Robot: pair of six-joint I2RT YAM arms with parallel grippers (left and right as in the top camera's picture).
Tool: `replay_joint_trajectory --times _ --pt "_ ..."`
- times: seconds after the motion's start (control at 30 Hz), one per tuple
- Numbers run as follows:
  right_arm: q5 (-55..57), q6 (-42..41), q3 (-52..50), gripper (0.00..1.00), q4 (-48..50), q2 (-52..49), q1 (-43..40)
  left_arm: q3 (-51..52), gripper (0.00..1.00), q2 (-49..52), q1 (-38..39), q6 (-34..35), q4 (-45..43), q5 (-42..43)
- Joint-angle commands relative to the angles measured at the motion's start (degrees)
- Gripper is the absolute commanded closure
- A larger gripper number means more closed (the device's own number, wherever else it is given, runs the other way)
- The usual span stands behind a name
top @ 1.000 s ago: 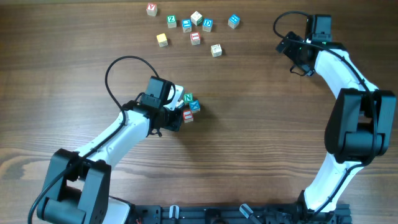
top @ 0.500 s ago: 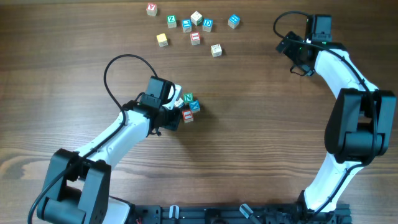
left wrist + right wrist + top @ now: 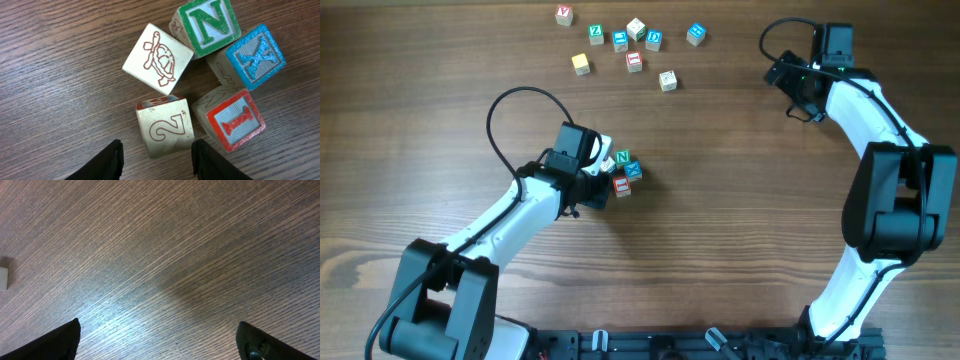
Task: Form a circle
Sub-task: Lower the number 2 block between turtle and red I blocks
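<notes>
- Overhead: the circle (image 3: 623, 172), a tight ring of five small wooden letter cubes, lies on the brown wood-grain bench (image 3: 740, 240) left of centre, right at the tip of the white-and-black left arm (image 3: 520, 215). A loose scatter of similar letter cubes (image 3: 634, 45) sits well apart along the far edge. The white-and-black right arm (image 3: 880, 150) hangs off to the right, near neither group. We judge the ring all but made, so the step in hand is settling the last cube and coming away cleanly.
- Left wrist: the ring runs through the pale cube with a red turtle (image 3: 157, 59), the green "N" cube (image 3: 207, 25), the blue "K" cube (image 3: 255, 56), the red "I" cube (image 3: 235, 120) and the pale cube with a red "2" (image 3: 165, 127). Neighbours touch or nearly touch around a small bare spot in the middle. The black left fingers (image 3: 111, 162) stand apart, straddling the near end of the "2" cube without clamping it. Bare wood shows beside one finger, and the other sits just beside the cube's corner; we cannot tell whether it touches. We would spread the fingers a little wider, then lift straight up. A sideways drag could twist this light cube and open the ring.
- Right wrist: the black right fingers (image 3: 65, 340) are spread wide with only bare bench between them, holding nothing. We see no part for them in this step.
</notes>
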State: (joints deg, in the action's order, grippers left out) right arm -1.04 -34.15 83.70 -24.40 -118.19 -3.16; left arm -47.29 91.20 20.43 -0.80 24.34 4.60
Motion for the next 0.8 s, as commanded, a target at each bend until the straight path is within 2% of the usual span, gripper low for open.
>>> replay_joint_trajectory --times 0.0,0.23,0.5,0.67,0.77 --pt "0.55 0.74 -0.22 0.0 0.02 -0.98 0.09 0.42 0.56 0.13 -0.02 0.0 -0.13 1.14" --pt "0.57 0.74 -0.22 0.0 0.02 -0.98 0.09 0.35 0.52 0.39 0.04 0.22 -0.24 1.38" --pt "0.55 0.74 -0.22 0.0 0.02 -0.98 0.09 0.2 0.5 -3.74 0.04 1.4 0.31 1.33" --pt "0.55 0.74 -0.22 0.0 0.02 -0.98 0.09 0.22 0.5 -3.76 0.04 6.95 0.52 1.33" --pt "0.55 0.74 -0.22 0.0 0.02 -0.98 0.09 0.46 0.5 -3.37 0.04 7.72 0.52 1.31"
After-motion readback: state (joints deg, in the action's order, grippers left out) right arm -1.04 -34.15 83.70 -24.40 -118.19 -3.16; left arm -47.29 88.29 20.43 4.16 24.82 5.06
